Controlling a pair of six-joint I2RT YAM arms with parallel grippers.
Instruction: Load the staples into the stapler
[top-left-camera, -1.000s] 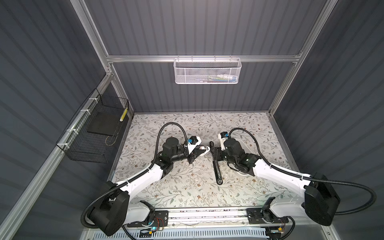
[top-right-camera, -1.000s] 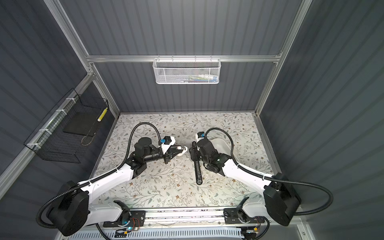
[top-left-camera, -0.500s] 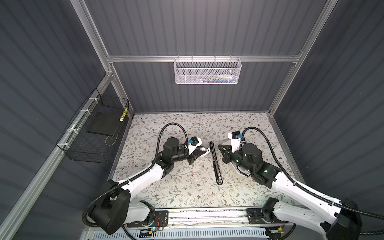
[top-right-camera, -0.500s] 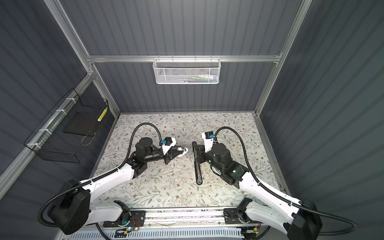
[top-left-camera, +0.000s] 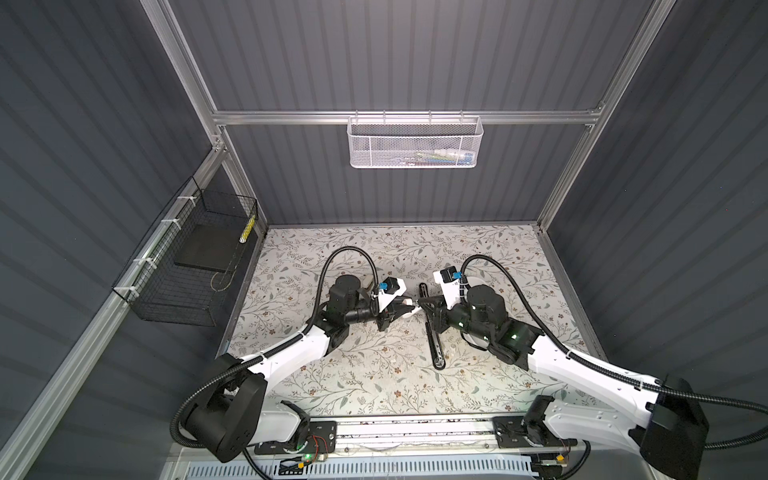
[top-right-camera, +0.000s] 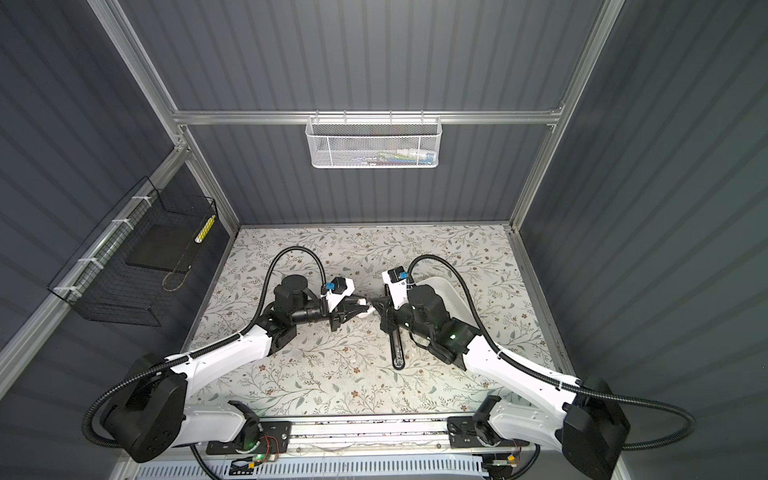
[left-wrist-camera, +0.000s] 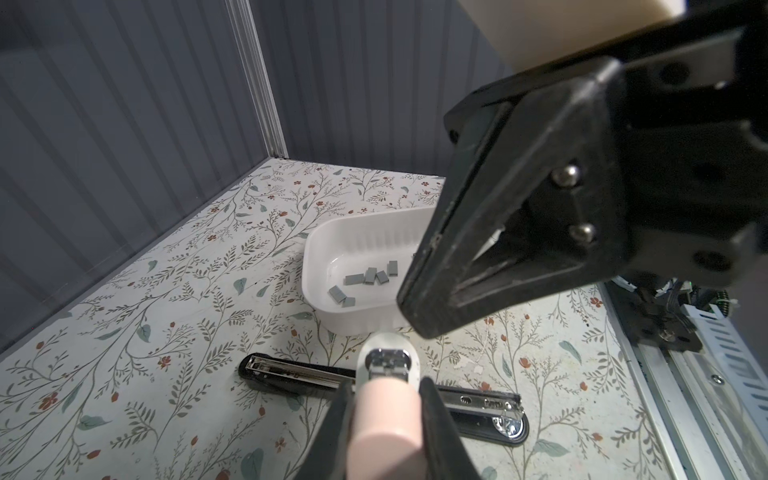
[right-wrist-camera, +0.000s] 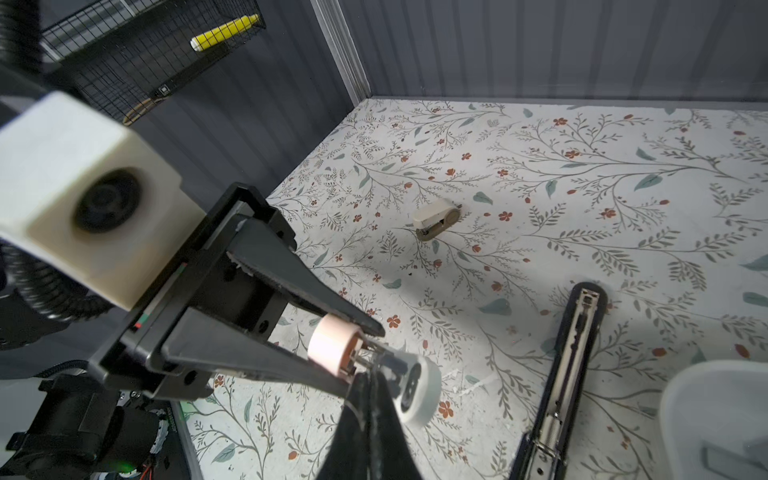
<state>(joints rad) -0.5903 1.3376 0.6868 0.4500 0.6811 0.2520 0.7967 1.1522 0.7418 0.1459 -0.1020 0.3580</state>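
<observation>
At the left gripper (top-left-camera: 405, 309): reaches in over the middle of the counter (top-left-camera: 365, 374) and meets the right gripper (top-left-camera: 420, 305) nearly tip to tip in both top views. Pinches the pink body of a small pink-and-white cylinder (right-wrist-camera: 332, 345), fingers (left-wrist-camera: 440, 424) pressed on either side. Holds it raised above the counter, white end cap foremost, cap spaced off the pink body by thin metal parts.

At the right gripper: reaches across the far end of the stapler (top-left-camera: 434, 345). Shows fingers (right-wrist-camera: 353, 436) pressed together, tips just above and clear of the thin metal parts between pink body and white cap.

At the stapler: black, long, opened out flat. Lies on the counter between the two arms, metal channel facing up, far end beneath the right gripper in both top views.

At the staples (left-wrist-camera: 370, 276): small grey strips, six in sight in the left wrist view. Lie loose on the floor of a white tray (left-wrist-camera: 316, 249). Tray on the counter just beside the stapler, on the right arm's side, largely covered by that arm in a top view.

Elsewhere: small beige clip-like item (right-wrist-camera: 436, 218) on the counter, well apart from the stapler; black wire basket (top-left-camera: 187, 270) on the left wall; white mesh basket (top-left-camera: 415, 143) on the rear rail.
</observation>
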